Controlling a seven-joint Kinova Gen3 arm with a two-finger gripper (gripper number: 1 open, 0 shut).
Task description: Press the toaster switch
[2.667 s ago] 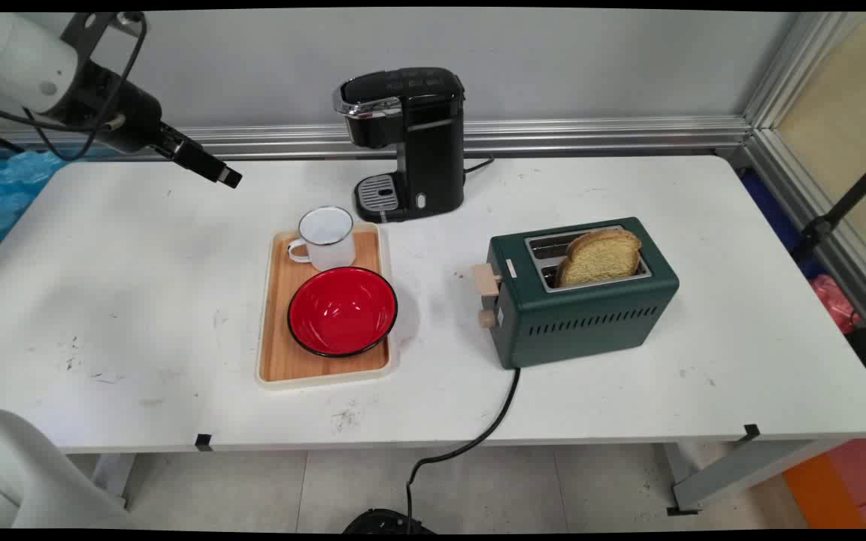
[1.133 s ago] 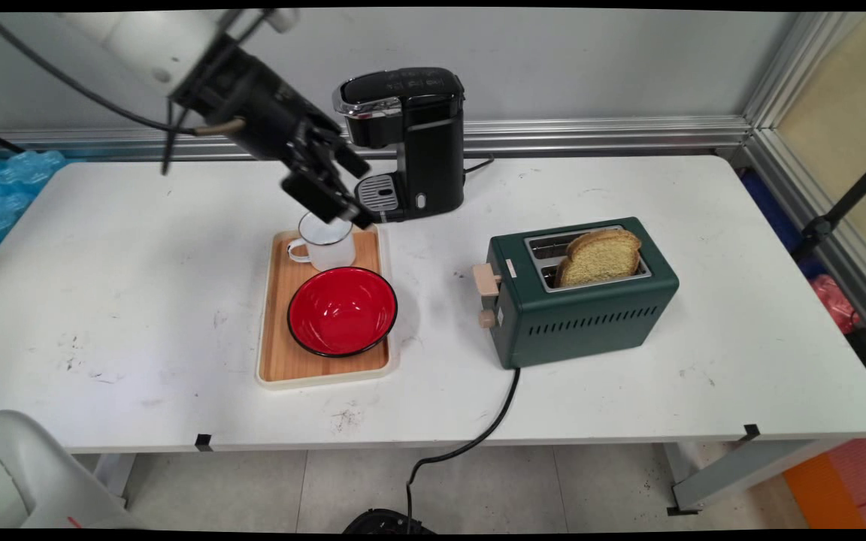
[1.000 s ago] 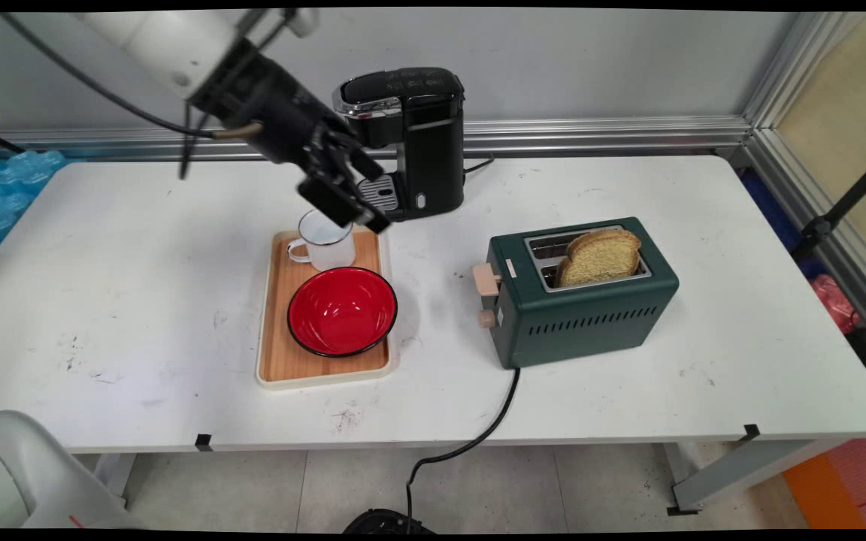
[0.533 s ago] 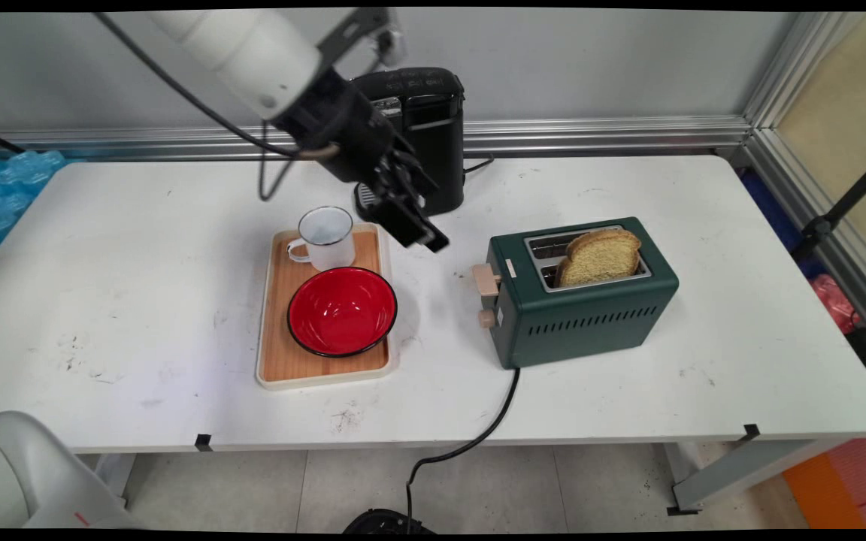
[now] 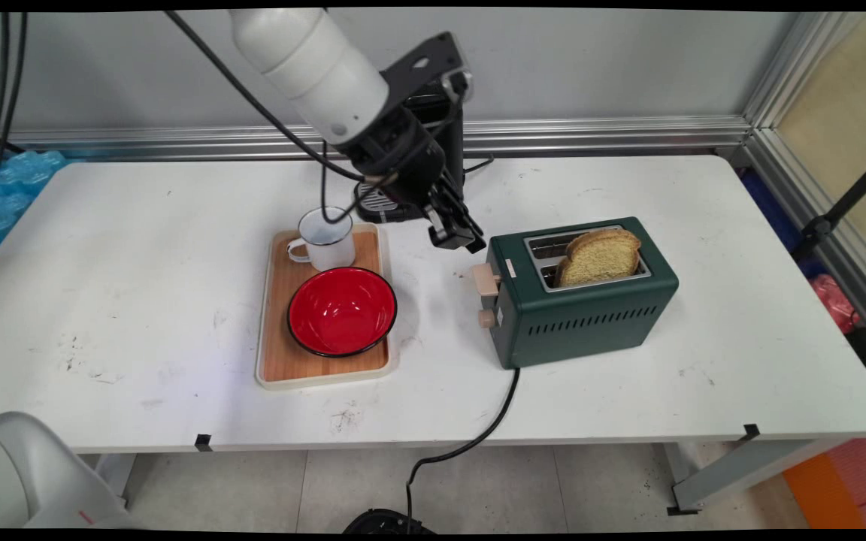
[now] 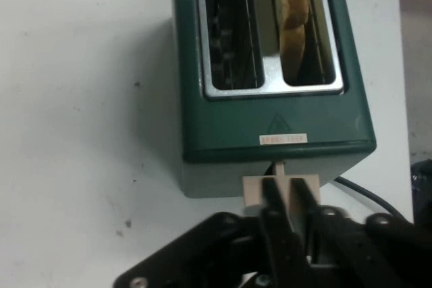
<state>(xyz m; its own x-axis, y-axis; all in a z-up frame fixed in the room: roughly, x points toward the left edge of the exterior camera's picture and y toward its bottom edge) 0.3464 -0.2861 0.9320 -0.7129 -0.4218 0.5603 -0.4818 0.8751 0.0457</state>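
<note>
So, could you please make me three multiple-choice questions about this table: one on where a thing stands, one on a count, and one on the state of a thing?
1. Where does the red bowl stand?
A. on top of the toaster
B. on the wooden tray
C. inside the white mug

2. How many slices of bread are in the toaster?
A. none
B. one
C. two

3. How does the white mug stand?
A. upright
B. on its side
C. upside down

Answers:
1. B: the main view shows the bowl on the tray, in front of the mug.
2. B: the hand view shows one slot filled and the other empty.
3. A: its open mouth faces up, with the handle at the side.
</note>
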